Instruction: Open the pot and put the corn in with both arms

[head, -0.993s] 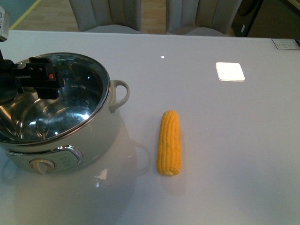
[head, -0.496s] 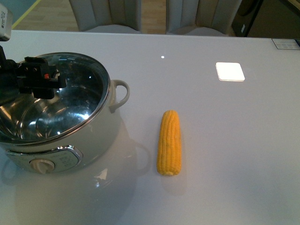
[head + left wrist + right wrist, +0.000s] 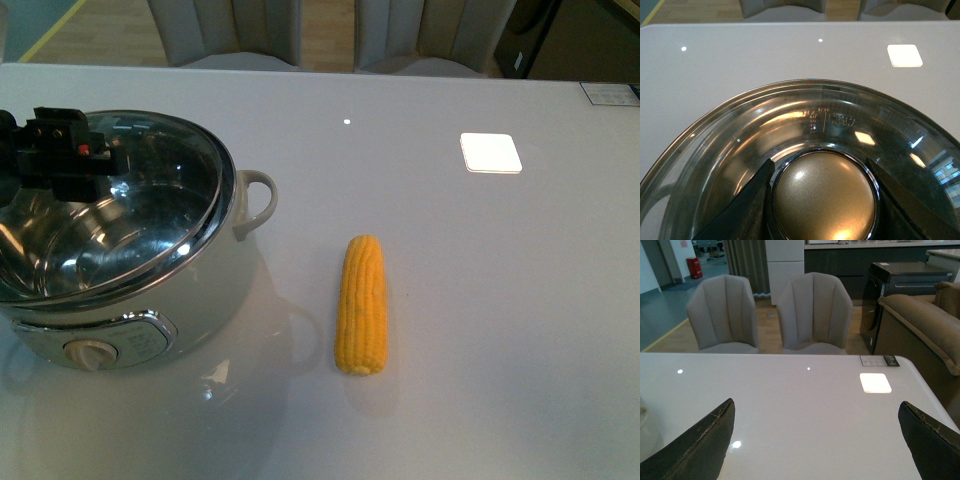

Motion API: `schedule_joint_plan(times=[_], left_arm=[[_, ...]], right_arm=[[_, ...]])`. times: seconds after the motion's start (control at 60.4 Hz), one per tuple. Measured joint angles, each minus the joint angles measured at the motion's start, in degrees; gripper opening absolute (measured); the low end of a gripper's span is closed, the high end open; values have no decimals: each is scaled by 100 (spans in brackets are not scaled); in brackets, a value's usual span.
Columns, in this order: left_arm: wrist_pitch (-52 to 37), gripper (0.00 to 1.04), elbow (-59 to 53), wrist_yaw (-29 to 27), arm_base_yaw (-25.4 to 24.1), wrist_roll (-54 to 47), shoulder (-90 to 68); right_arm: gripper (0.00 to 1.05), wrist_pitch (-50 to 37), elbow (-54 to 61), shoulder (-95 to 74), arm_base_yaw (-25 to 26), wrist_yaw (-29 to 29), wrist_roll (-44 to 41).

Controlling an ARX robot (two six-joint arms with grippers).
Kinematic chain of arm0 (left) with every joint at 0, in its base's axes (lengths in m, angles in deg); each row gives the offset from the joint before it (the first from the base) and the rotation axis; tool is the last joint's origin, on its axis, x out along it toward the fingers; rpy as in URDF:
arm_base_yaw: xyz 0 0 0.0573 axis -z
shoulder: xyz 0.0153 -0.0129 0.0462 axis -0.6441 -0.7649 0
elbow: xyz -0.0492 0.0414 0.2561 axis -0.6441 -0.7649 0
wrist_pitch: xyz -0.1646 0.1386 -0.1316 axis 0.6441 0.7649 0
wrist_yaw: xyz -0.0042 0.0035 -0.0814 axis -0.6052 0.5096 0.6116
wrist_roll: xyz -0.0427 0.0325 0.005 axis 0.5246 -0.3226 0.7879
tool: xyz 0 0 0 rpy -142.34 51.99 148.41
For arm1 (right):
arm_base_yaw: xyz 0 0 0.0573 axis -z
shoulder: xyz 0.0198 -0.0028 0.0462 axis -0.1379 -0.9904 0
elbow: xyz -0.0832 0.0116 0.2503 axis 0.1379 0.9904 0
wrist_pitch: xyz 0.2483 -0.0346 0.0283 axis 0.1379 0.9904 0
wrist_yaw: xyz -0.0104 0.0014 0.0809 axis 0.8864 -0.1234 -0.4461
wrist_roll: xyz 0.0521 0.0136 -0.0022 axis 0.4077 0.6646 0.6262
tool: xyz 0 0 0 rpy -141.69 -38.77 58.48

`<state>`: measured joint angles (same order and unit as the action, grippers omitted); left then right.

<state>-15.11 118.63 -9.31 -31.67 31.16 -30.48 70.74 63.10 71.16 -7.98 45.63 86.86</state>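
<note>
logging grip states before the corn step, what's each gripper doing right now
left gripper: closed on the lid knob
right gripper: open, holding nothing

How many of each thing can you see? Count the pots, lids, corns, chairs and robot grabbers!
pot: 1
glass lid: 1
corn: 1
chairs: 2
grippers: 2 (left gripper, right gripper)
Total: 7
</note>
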Motion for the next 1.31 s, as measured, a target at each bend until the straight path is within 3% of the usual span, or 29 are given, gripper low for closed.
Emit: schedule_joint_plan(times=[0.281, 0.513, 0.695, 0.976, 1.307], left_arm=[[407, 45, 87, 61, -149, -7, 647], [629, 45, 140, 245, -645, -70, 1102], [660, 45, 144, 435, -1261, -125, 1235], [186, 45, 149, 796, -2879, -345, 745], [-573, 45, 435, 852, -3644, -494, -514]], right_arm=[[96, 0, 0, 0, 0, 0, 2], [96, 0, 0, 0, 0, 0, 2], [96, 0, 0, 0, 0, 0, 2], [96, 0, 0, 0, 0, 0, 2], [96, 0, 0, 0, 0, 0, 2]])
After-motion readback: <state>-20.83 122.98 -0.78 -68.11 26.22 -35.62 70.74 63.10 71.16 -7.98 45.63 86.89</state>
